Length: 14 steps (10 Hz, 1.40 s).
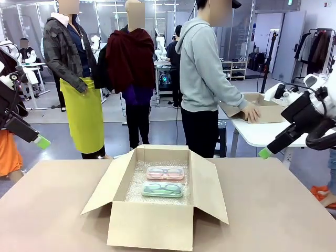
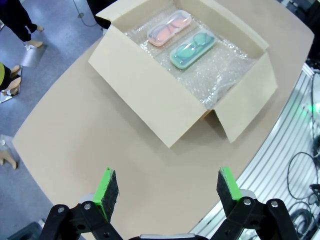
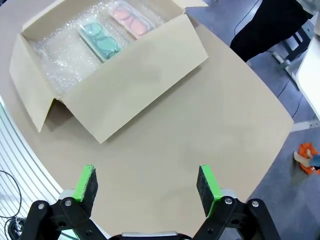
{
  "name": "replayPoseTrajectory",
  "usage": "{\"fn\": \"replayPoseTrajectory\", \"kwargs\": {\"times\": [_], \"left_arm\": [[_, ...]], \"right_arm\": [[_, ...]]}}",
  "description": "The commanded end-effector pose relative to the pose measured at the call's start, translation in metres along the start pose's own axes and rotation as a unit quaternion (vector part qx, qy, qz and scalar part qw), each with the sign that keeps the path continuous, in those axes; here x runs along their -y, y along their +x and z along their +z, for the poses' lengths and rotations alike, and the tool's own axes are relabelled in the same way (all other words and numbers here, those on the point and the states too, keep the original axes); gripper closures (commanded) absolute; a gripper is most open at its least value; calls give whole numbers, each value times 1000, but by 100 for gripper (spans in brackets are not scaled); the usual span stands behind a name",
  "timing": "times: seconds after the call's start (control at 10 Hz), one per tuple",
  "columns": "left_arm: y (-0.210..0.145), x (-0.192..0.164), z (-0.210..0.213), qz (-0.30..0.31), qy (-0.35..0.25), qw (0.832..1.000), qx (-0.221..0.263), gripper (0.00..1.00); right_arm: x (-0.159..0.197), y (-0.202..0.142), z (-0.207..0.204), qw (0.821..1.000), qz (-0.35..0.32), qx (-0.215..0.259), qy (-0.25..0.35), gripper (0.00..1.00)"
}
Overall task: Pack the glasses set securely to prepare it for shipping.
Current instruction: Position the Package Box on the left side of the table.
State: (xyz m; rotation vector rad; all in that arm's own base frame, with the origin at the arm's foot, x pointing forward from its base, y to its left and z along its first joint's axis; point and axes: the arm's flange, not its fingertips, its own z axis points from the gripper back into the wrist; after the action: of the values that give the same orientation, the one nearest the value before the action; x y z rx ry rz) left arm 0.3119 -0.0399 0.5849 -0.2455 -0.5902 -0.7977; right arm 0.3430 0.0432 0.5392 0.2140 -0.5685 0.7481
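— While hovering high off the left side of the table (image 1: 52, 210), gaping wide with nothing clamped: left gripper (image 2: 169, 187). Green pads (image 2: 107, 187) spread far apart, looking down on bare tabletop.

— And over on the right gripper (image 3: 146, 182)?

— Much the same. Hanging up off the table's right side, fingers fully parted, gripping nothing. Pointing down toward the middle of the table.

— Whereabouts of the glasses set (image 2: 192, 48)?

— Down inside the open cardboard box (image 1: 157, 226), mid-table. Lying flat on a bed of bubble wrap (image 1: 137, 184), two cases side by side, long sides parallel, just beside each other. Pink case (image 1: 165, 172) toward the far wall, mint-green case (image 1: 162, 190) on the robot's side. Clear lids on both, with spectacles showing through.

— State of the box?

— Top wide open. Side flaps splayed outward, far flap folded outward too. Well apart from both grippers.

— Anything beyond the far edge?

— Person (image 1: 202, 79) in a grey hoodie, standing side-on. Hand (image 1: 252, 113) resting on a second cardboard box (image 1: 265, 107), over on a white side table (image 1: 257, 134).
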Motion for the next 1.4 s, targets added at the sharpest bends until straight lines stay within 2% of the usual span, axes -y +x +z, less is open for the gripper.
{"fn": "replayPoseTrajectory", "kwargs": {"times": [0.0, 0.9, 1.0, 1.1, 1.2, 1.3], "left_arm": [[-1, 0, 2, -1, -6, 1000, 6, 0], [0, 0, 0, 0, 0, 1000, 0, 0], [14, -26, -10, 49, -63, 996, -35, 0], [21, -51, -23, 94, -156, 981, -64, 0], [20, -67, -29, 123, -196, 971, -60, 0], [17, -79, -38, 146, -200, 968, -46, 0]], "right_arm": [[-4, 0, -3, 1000, 3, -6, 3, 0], [-4, 0, -3, 1000, 3, -6, 3, 0], [-4, 0, -3, 1000, 3, -6, 3, 0], [-4, 0, -3, 1000, 3, -6, 3, 0], [-4, 0, -3, 1000, 3, -6, 3, 0], [-4, 0, -3, 1000, 3, -6, 3, 0]]}}
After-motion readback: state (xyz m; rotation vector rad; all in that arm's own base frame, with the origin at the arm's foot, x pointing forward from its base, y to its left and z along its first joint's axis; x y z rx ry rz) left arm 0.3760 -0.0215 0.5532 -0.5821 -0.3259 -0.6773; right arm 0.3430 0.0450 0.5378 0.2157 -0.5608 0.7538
